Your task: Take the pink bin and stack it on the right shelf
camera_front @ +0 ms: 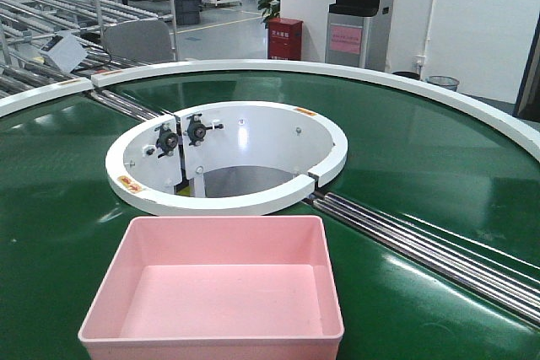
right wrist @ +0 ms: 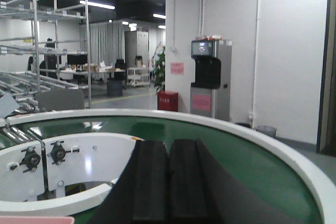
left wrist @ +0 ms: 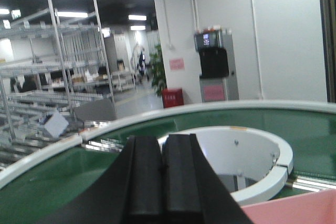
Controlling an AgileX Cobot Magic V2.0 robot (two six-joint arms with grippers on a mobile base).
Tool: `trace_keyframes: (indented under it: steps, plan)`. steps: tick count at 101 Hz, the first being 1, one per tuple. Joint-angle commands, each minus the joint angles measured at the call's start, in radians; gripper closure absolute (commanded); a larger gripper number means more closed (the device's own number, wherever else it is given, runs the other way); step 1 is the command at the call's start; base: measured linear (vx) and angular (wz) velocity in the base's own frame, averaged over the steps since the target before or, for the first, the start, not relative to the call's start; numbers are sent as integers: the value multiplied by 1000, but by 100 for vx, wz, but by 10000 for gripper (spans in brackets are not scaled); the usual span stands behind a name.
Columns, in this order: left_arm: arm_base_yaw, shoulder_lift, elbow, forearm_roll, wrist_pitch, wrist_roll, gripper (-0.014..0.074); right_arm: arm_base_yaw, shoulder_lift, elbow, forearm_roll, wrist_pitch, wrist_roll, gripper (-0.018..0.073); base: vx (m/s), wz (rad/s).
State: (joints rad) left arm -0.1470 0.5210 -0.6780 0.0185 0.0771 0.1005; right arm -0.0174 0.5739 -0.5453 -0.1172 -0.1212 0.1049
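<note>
The pink bin (camera_front: 215, 288) sits empty and upright on the green conveyor belt (camera_front: 51, 208) at the near edge of the front view. A corner of the bin (left wrist: 299, 208) shows at the lower right of the left wrist view, and a sliver of its rim (right wrist: 31, 220) at the lower left of the right wrist view. My left gripper (left wrist: 161, 142) is shut with nothing between its black pads, left of the bin. My right gripper (right wrist: 168, 145) is also shut and empty, right of the bin. Neither gripper appears in the front view. The right shelf is out of view.
A white ring housing (camera_front: 228, 158) with black knobs stands just beyond the bin. Steel rollers (camera_front: 439, 246) cross the belt to the right. A white outer rim (camera_front: 354, 73) borders the belt. Metal racks (camera_front: 59, 6) stand far left, a drinks machine (camera_front: 359, 6) far back.
</note>
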Motion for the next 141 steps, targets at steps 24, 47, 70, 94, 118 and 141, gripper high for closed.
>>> trace_keyframes:
  steps: [24, 47, 70, 94, 118, 141]
  plan:
    - [-4, 235, -55, 2, -85, -6, 569, -5, 203, -48, -5, -75, 56, 528, 0, 0]
    - [-4, 274, -55, 1, -84, -6, 349, -5, 203, -48, -8, -75, 56, 258, 0, 0]
    - [-4, 289, -55, 3, -77, -4, 74, -5, 227, -48, -8, -75, 55, -64, 0, 0]
    - [-4, 341, -61, -10, -15, -43, 39, 128, 328, -93, -3, 51, 59, -76, 0, 0]
    - [-4, 492, -283, -25, 356, -137, 39, 330, 593, -493, -7, 568, 42, -34, 0, 0]
    - [-4, 800, -582, -148, 584, -123, 39, 415, 933, -891, -7, 802, 145, -32, 0, 0]
